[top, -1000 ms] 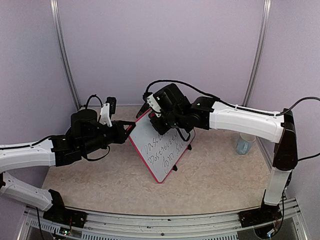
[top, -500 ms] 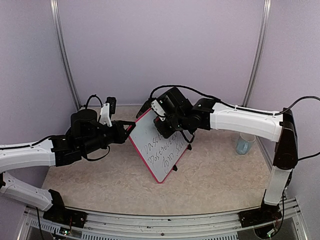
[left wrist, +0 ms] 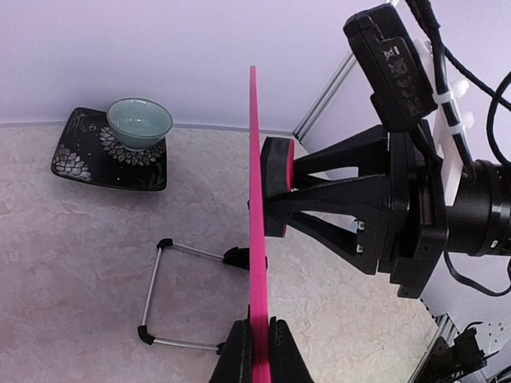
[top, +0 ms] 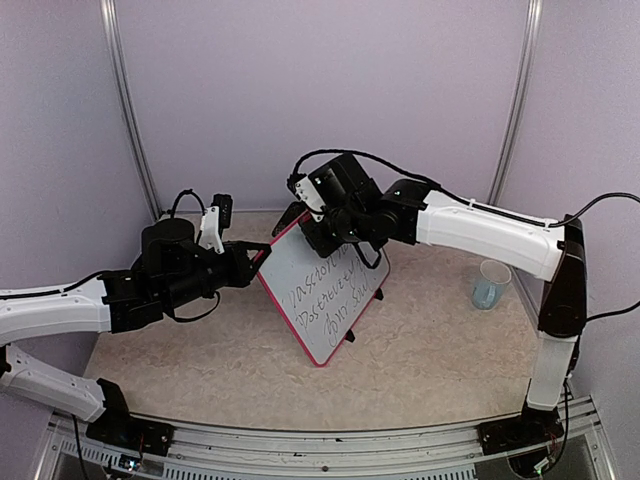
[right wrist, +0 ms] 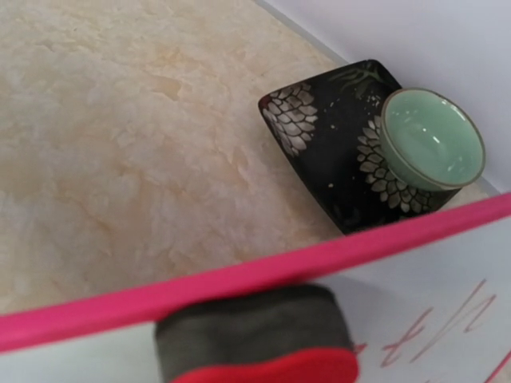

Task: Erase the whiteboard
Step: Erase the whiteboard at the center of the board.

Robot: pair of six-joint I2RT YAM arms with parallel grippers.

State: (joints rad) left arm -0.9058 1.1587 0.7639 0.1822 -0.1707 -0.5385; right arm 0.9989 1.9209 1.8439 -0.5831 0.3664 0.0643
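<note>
The whiteboard (top: pixel 325 300), white with a pink frame and dark handwriting, stands tilted on the table. My left gripper (top: pixel 262 254) is shut on its left frame edge. In the left wrist view the whiteboard (left wrist: pixel 255 159) shows edge-on, with my left gripper (left wrist: pixel 259 349) clamped on the frame. My right gripper (top: pixel 322 232) is at the board's top edge, shut on a red-backed eraser. That eraser (left wrist: pixel 271 152) is pressed flat on the writing face by the right gripper (left wrist: pixel 286 190). In the right wrist view the eraser (right wrist: pixel 255 335) sits just under the frame (right wrist: pixel 239 279), handwriting (right wrist: pixel 447 327) to its right.
A black patterned plate (left wrist: pixel 80 155) with a green bowl (left wrist: pixel 140 121) lies behind the board. The board's wire stand (left wrist: pixel 152 291) rests on the table behind it. A clear plastic cup (top: pixel 488 285) stands at the right. Purple walls close in the back and sides.
My right gripper slid the eraser down and right, then back up to the board's top edge. More of the top line of writing shows now. The left arm and board have not moved.
</note>
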